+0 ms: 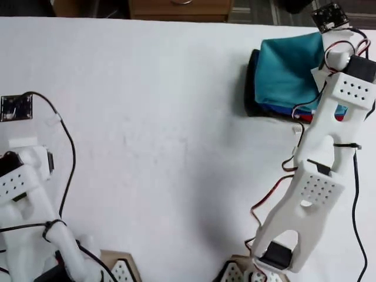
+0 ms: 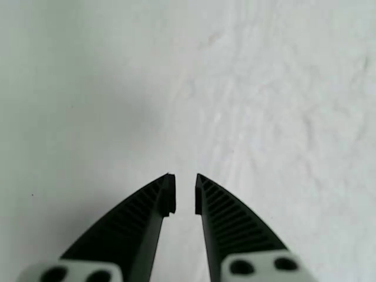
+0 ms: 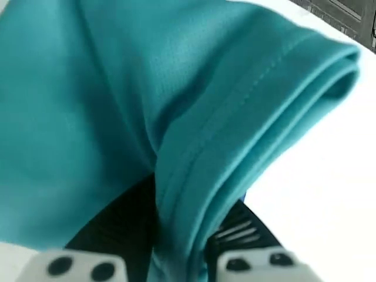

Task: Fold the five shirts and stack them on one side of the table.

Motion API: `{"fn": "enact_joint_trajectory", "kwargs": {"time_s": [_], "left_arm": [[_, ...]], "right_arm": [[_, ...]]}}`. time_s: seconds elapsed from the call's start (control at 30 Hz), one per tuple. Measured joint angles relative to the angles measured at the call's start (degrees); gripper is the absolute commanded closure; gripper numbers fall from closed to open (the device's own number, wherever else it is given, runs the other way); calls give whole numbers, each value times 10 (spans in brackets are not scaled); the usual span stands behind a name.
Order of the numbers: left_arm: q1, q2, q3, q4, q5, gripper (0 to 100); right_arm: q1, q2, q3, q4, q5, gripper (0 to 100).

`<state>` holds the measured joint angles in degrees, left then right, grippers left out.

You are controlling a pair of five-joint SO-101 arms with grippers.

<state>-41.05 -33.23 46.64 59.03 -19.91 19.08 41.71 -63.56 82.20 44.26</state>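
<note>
A folded teal shirt (image 1: 288, 70) tops a stack at the table's far right; black (image 1: 251, 82), blue and red (image 1: 305, 116) layers show beneath it. My right gripper (image 3: 182, 202) is at the stack's right side, shut on a thick folded edge of the teal shirt (image 3: 176, 88), which runs between its fingers (image 3: 241, 229). My left gripper (image 2: 183, 194) hangs over bare white table (image 2: 264, 88) with a narrow gap between its tips and nothing in it. The left arm (image 1: 23, 176) sits at the table's left edge.
The white table (image 1: 147, 117) stretches wide between the two arms. Arm bases (image 1: 120, 270) and loose cables (image 1: 67, 153) sit along the near edge. A wooden cabinet (image 1: 179, 9) stands beyond the far edge.
</note>
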Motion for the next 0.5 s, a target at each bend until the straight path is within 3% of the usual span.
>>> {"fn": "enact_joint_trajectory", "kwargs": {"time_s": [0.17, 0.37, 0.5], "left_arm": [[0, 0, 0, 0, 0, 913], [0, 0, 0, 0, 0, 913], [0, 0, 0, 0, 0, 913]], "right_arm": [[0, 3, 0, 0, -1, 736], [0, -5, -56, 3, -5, 736], [0, -20, -110, 3, -55, 760]]}}
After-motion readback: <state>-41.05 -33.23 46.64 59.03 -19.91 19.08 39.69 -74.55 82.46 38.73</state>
